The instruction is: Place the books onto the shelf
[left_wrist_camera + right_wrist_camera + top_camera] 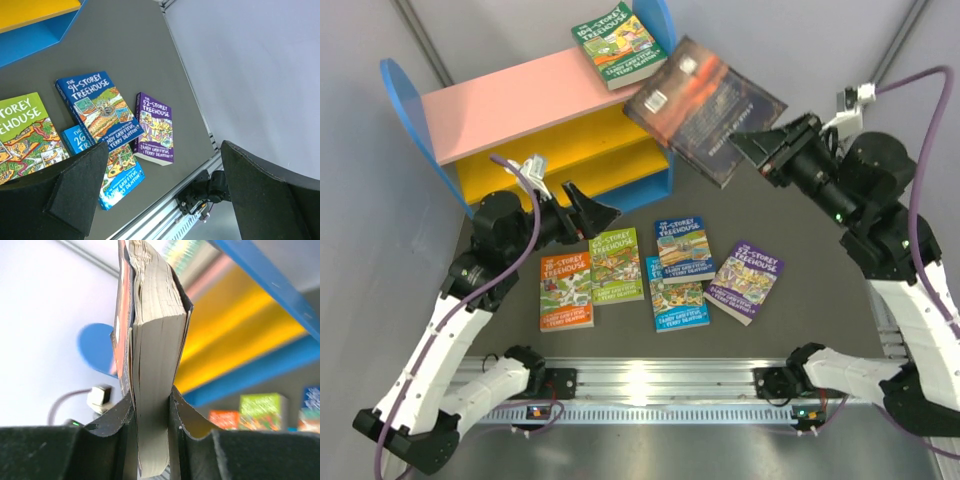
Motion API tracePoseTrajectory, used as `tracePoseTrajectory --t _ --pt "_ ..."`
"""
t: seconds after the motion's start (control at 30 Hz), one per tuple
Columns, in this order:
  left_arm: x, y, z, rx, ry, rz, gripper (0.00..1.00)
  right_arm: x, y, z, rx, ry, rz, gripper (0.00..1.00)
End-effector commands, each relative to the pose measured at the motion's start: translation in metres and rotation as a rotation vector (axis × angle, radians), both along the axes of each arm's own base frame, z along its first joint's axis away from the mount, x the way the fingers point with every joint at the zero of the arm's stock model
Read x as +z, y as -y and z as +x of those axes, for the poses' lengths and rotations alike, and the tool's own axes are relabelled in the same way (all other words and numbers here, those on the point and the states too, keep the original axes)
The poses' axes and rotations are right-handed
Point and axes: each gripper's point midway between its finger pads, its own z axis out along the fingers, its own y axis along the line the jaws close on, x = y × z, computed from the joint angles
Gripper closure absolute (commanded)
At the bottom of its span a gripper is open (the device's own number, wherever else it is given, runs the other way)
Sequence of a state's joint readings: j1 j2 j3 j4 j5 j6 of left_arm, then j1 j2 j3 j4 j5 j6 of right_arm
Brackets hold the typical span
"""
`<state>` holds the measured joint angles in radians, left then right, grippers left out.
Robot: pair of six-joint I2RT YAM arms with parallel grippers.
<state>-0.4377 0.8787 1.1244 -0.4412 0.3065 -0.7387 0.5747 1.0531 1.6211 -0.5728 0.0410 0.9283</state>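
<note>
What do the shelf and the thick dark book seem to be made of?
Shelf: probably painted wood or board; its coloured panels look flat and matte.
Thick dark book: paper with a card cover, likely; rough page edges show.

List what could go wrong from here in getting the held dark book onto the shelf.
1. The right end effector pinches the dark book at one edge only. Most of the book sticks out and its pages splay, so it may pivot or slip free.
2. The dark book hangs right beside the green book on the pink top board; a swing might knock that book off.
</note>
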Motion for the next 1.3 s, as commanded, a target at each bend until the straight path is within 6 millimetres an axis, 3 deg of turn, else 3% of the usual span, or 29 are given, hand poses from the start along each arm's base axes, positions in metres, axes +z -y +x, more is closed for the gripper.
tracePoseTrajectory --t 0.0,0.07,0.1,0.17,0.2,0.3,0.33,0.37,0.4,0.43,0.47,0.5,0.7,1.07,1.27 --pt "0.014 -0.002 -0.006 0.002 0.059 -0.042 0.01 0.12 -0.02 -0.011 0.11 0.311 0.205 1.0" --pt "0.007 -0.007 -0.011 0.016 0.039 -0.031 0.01 0.154 -0.025 -0.013 0.114 0.373 0.259 1.0" --pt "0.005 -0.009 -0.013 0.021 0.033 -0.028 0.01 0.15 -0.04 0.007 0.112 0.353 0.257 1.0" --pt "-0.002 -0.014 -0.02 0.032 0.021 -0.015 0.01 0.18 -0.045 0.007 0.125 0.41 0.324 1.0" --pt "0.0 -0.018 -0.025 0.04 0.027 -0.018 0.01 0.173 -0.063 0.029 0.111 0.382 0.327 1.0" --pt "-0.006 -0.028 -0.032 0.08 0.013 -0.006 0.01 0.184 -0.082 0.058 0.028 0.378 0.393 1.0" --pt "-0.006 -0.03 -0.035 0.08 0.013 -0.006 0.01 0.182 -0.088 0.065 0.012 0.369 0.397 1.0" --pt "-0.009 -0.033 -0.037 0.092 0.006 0.002 0.01 0.197 -0.091 0.06 0.017 0.401 0.451 1.0" --pt "-0.007 -0.036 -0.04 0.097 0.013 0.001 0.01 0.185 -0.102 0.083 -0.042 0.367 0.456 1.0" --pt "-0.006 -0.038 -0.042 0.103 0.016 0.002 0.01 0.184 -0.106 0.089 -0.061 0.364 0.472 1.0" --pt "-0.007 -0.04 -0.043 0.113 0.014 0.011 0.01 0.196 -0.102 0.086 -0.085 0.387 0.501 1.0" --pt "-0.009 -0.043 -0.046 0.118 0.007 0.021 0.01 0.182 -0.111 0.103 -0.145 0.353 0.499 1.0" --pt "-0.002 -0.055 -0.055 0.152 0.023 0.052 0.01 0.171 -0.112 0.131 -0.287 0.334 0.58 1.0" --pt "-0.001 -0.062 -0.053 0.18 0.04 0.084 0.01 0.144 -0.099 0.17 -0.414 0.271 0.601 1.0" --pt "0.0 -0.067 -0.052 0.201 0.056 0.098 0.01 0.133 -0.107 0.185 -0.362 0.239 0.629 1.0"
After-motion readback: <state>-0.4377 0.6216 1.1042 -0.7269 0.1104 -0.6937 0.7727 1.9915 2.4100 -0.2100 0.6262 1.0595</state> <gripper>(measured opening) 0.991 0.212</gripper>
